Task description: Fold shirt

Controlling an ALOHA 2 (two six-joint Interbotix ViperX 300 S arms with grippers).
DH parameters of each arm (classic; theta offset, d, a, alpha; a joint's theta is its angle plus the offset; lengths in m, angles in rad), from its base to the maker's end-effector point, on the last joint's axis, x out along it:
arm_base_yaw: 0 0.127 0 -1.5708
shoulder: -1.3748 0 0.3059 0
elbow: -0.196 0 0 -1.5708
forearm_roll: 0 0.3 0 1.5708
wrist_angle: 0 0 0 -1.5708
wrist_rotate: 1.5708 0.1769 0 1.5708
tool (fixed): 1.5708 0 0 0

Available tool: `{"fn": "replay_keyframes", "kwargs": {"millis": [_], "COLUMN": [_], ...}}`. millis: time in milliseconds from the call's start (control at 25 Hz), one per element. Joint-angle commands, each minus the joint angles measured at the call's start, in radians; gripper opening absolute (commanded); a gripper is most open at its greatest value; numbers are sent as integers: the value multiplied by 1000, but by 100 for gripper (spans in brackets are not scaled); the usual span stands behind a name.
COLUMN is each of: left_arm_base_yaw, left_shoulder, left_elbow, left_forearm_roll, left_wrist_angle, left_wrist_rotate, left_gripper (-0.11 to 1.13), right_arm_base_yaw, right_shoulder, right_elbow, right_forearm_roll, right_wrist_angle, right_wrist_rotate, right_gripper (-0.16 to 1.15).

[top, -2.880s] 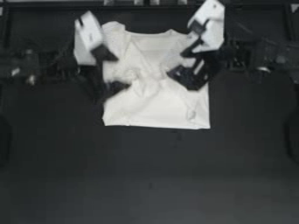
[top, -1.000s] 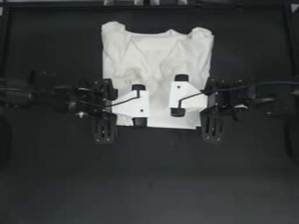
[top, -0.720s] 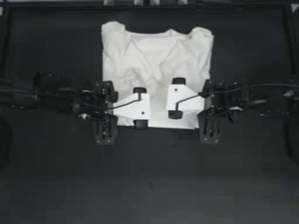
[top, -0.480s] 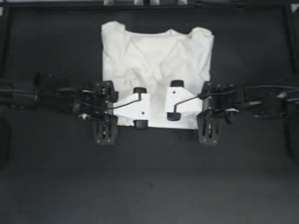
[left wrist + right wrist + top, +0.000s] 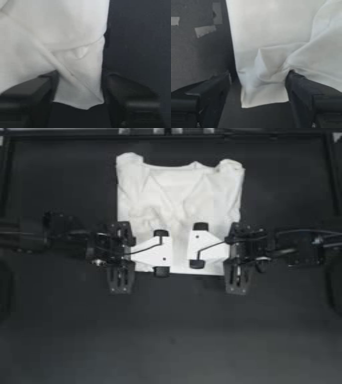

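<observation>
**A:** Shirt (image 5: 179,203) lies flat at the far middle of the bench (image 5: 171,338), sleeves already tucked in so it's a roughly square block. Why are both arms parked at the hem?

**B:** Looks like setup for the lengthwise fold. Left gripper (image 5: 160,254) sits over the near left corner, right gripper (image 5: 198,245) over the near right one. In both wrist views the jaws are spread with a hem corner between them, not pinched yet. My guess is they close together so the hem lifts evenly.

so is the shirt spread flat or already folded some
Partly folded: the shirt is a roughly square block, sleeves tucked in, creases crossing its front.
</observation>
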Motion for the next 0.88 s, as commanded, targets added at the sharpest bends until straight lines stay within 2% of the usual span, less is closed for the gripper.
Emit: {"fn": "replay_keyframes", "kwargs": {"millis": [40, 160, 280, 360, 400, 600, 880], "left_arm_base_yaw": [8, 8, 2, -6, -8, -14, -51], "left_shoulder": [-21, -21, -26, -28, -28, -35, -104], "left_elbow": [-14, -9, 2, 8, 6, 5, 28], "left_forearm_roll": [0, 2, 5, 8, 6, 3, 6], "left_wrist_angle": [2, 3, 6, 5, 6, 6, 15], "left_wrist_rotate": [-2, 2, 14, 31, 34, 31, -14], "left_gripper": [63, 36, 9, -4, -3, 5, 5], "right_arm_base_yaw": [-2, -2, -2, 5, 5, 23, 57], "right_shoulder": [0, 6, 6, 6, 6, -12, -86], "right_elbow": [-3, 2, 17, 26, 31, 35, 43], "right_forearm_roll": [-6, -25, -37, -43, -44, -40, -31], "right_wrist_angle": [-3, -2, 5, 3, 2, 0, 2], "right_wrist_rotate": [5, 28, 48, 48, 49, 52, 66], "right_gripper": [86, 61, 21, -1, -6, 6, 5]}}
